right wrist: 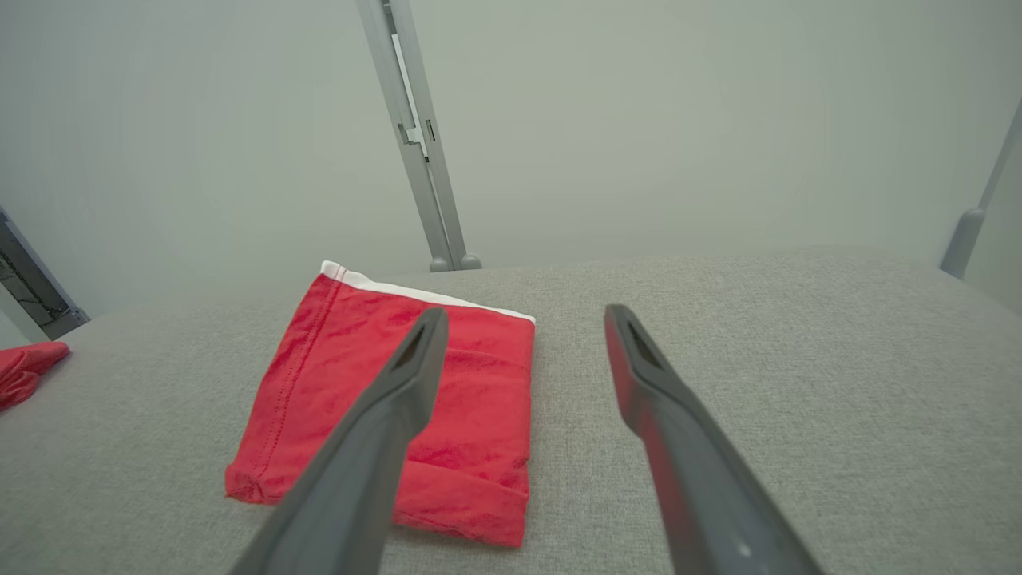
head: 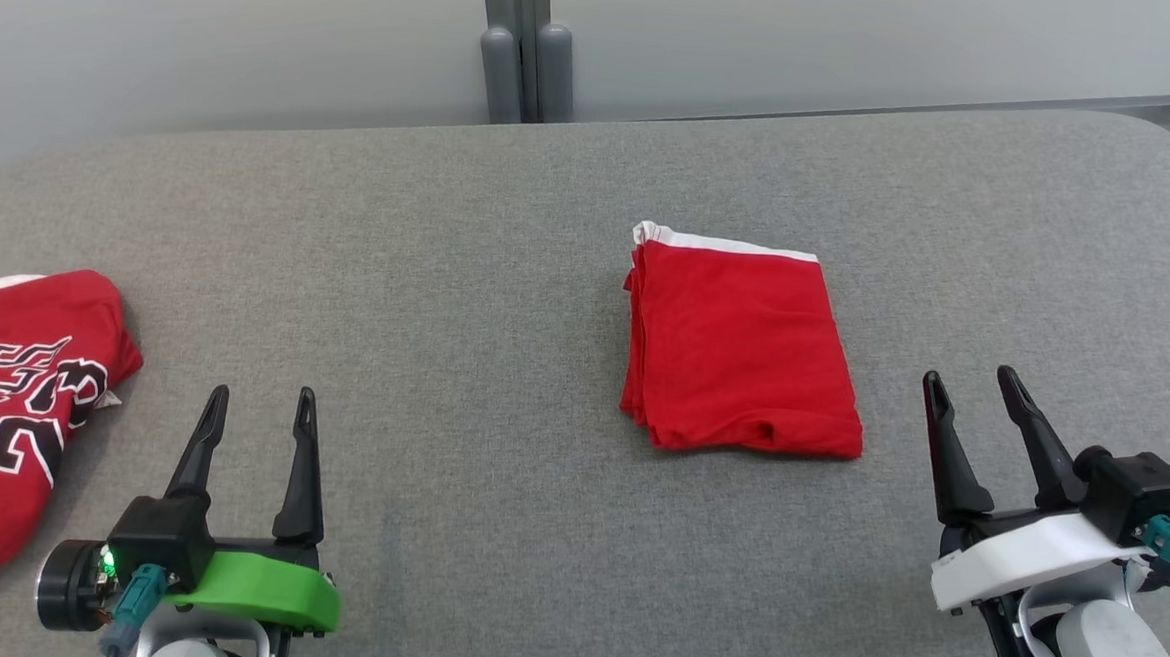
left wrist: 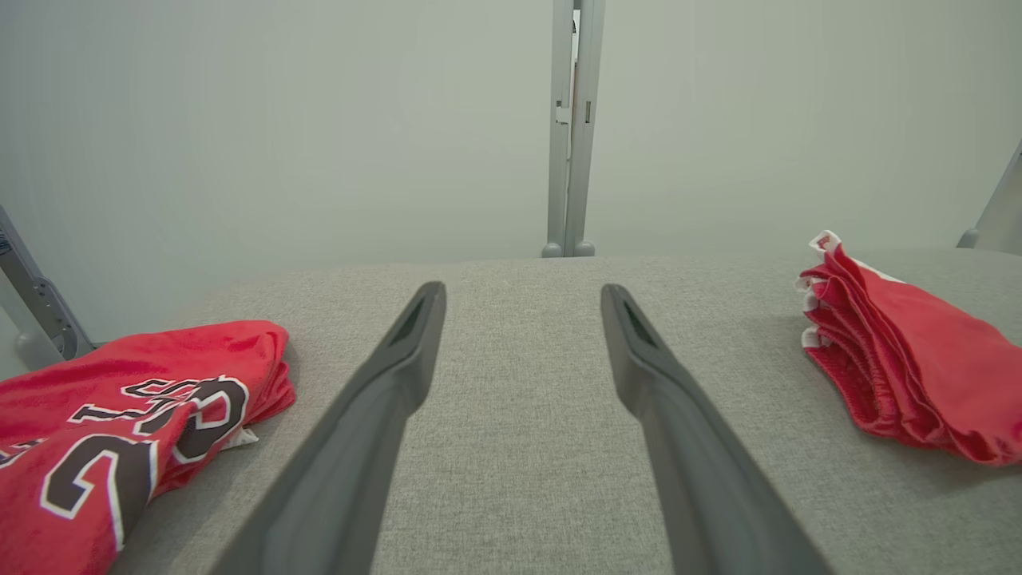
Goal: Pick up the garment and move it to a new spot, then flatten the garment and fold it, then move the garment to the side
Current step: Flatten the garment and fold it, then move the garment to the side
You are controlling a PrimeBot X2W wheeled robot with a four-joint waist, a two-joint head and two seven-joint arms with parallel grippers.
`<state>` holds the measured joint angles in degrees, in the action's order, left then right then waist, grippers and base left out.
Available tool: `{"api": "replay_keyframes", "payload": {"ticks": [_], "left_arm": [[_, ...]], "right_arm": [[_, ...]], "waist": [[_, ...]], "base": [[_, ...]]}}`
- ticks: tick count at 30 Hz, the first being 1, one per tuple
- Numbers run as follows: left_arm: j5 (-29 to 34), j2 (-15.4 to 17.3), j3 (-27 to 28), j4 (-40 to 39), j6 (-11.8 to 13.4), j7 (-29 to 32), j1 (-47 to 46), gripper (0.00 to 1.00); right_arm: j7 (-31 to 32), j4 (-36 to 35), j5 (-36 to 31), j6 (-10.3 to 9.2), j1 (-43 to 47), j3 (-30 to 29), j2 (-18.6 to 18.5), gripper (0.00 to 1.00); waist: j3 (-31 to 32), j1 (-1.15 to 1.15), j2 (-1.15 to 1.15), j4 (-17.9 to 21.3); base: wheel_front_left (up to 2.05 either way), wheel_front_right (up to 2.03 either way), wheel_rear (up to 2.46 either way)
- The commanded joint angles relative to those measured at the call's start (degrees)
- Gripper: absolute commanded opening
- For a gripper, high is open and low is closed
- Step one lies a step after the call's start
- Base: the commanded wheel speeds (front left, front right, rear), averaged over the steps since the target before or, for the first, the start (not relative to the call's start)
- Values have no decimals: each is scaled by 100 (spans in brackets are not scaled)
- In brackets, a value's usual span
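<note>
Currently the largest item is the grey padded table point(head: 511, 214), which serves as the whole work surface and runs back to a pale wall with a grey post point(head: 524, 55).

Second in size is a printed jersey point(head: 10, 409), red with black-and-white numerals. It lies loosely bunched at the table's left edge, partly cut off by the frame and well apart from the work area, probably so that the centre stays free for folding.

The folded garment point(head: 739, 352), the task item, lies right of centre as a compact red rectangle of stacked layers. Its fold edges face the robot's left, and the layers look square and flat, so the fold step appears complete. The move to the side looks outstanding.

The right gripper point(head: 970, 377) sits near the garment's near right corner, not touching it, jaws spread and holding nothing. This position suits a short reach to that edge.

The left gripper point(head: 261, 394) rests between the two red items, jaws likewise spread and empty.

The smallest feature is the white band point(head: 740, 245) along the garment's far edge, marking the waistband side.
</note>
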<state>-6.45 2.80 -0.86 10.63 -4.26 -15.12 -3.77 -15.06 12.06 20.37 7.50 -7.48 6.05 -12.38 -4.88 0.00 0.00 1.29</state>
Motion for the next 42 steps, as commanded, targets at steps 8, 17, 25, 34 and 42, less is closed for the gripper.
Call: {"api": "replay_keyframes", "payload": {"ticks": [8, 17, 25, 34, 42], "left_arm": [[147, 20, 191, 42, 60, -3, 167, 100], [185, 64, 458, -35, -35, -3, 366, 100], [171, 57, 458, -35, -134, -3, 521, 100], [160, 34, 407, 22, -152, -3, 574, 100], [169, 25, 379, 24, -140, -3, 581, 100]], "right_arm": [[-15, -188, -204, -3, 451, -128, 74, 100], [-15, -186, -164, -3, 632, -264, 4, 100], [-15, -272, -246, -3, 850, -281, -37, 100], [-15, -406, -308, -3, 906, -185, -22, 100], [-15, -465, -347, -3, 930, -191, -5, 100]], "waist": [[175, 0, 0, 58], [274, 0, 0, 19], [371, 0, 0, -65], [420, 0, 0, -83], [442, 0, 0, -87]], "base": [[0, 0, 0], [0, 0, 0], [0, 0, 0], [0, 0, 0], [0, 0, 0]]}}
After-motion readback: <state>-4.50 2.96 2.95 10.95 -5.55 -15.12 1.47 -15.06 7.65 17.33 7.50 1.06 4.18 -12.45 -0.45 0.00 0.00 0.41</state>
